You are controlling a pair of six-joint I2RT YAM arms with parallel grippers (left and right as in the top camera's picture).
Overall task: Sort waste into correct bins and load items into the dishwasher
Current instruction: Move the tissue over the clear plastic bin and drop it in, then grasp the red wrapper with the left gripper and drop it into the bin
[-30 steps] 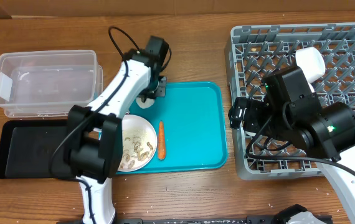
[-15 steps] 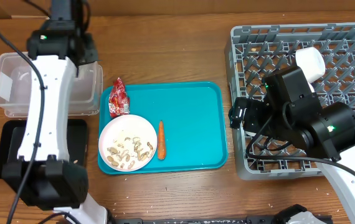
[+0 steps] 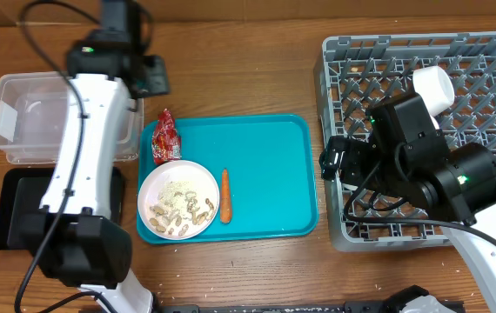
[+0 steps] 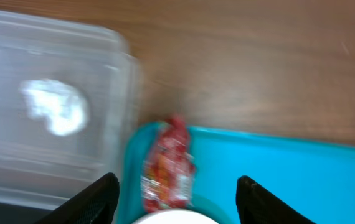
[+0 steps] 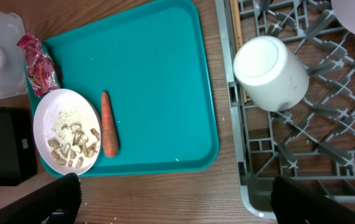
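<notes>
- Presently the left gripper (image 4: 177, 182) is hovering just beyond the far-left corner of the teal tray (image 3: 270, 165). Its fingers are partly open and gripping nothing.
- The right gripper (image 5: 176, 183) is hanging just right of the tray, with its jaws standing well apart and nothing between them.
- A red crumpled wrapper (image 3: 165, 137) is lying on the tray's far-left corner, against the rim.
- A white dish (image 3: 178, 200) is sitting on the tray's near-left part, carrying the rice-like food scraps (image 5: 73, 140).
- A small orange carrot (image 3: 225, 195) is lying on the tray just right of the dish, running lengthwise front to back.
- A clear tub (image 3: 56, 96) is standing left of the tray, holding a white paper ball (image 4: 56, 107).
- A black tray (image 3: 17, 213) is lying left of the teal tray, nearer than the tub.
- The grey dish rack (image 3: 335, 52) is sitting right of the tray, with a white cup (image 5: 269, 71) resting among its pegs.
</notes>
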